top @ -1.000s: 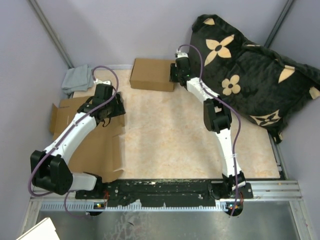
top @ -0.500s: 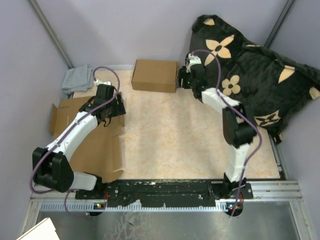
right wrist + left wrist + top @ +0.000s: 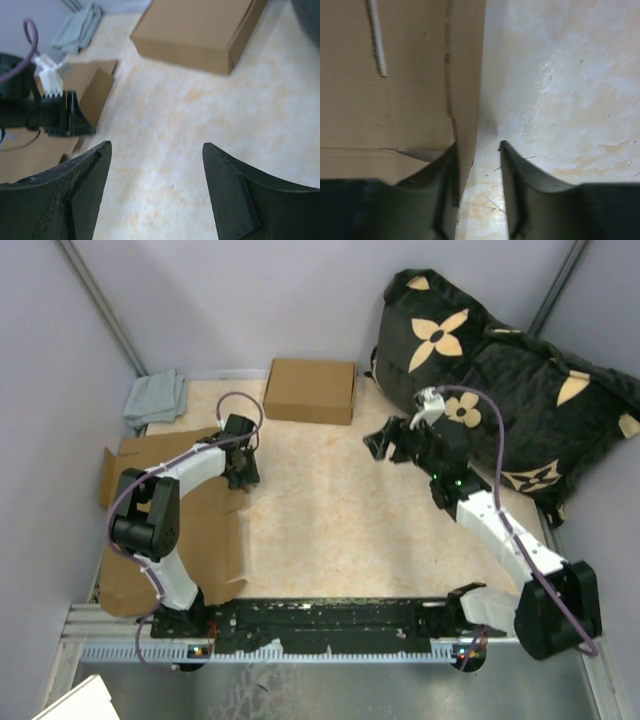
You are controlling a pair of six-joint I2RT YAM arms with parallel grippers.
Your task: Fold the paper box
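The paper box to fold is the flat card [image 3: 210, 540] lying on the left side of the table [image 3: 330, 520]. It is not folded yet. The left gripper [image 3: 478, 145] is down at the right edge of the card, by a flap [image 3: 467, 60]. Its fingers are open, with one finger over the card and one over the bare table. The edge of the flap sits in the gap between them, so I think it is placed there to pinch the flap and lift it up. There is a gap beside the edge, so nothing is pinched yet. The right gripper [image 3: 156, 145] hangs above the middle of the table, well apart from the card. Its fingers are wide open and hold nothing. It points toward the card, maybe so it can come and help. A shut box [image 3: 310, 390] sits at the far edge, out of the way. A grey cloth [image 3: 155, 398] and a black pillow [image 3: 520, 380] lie off to the sides.
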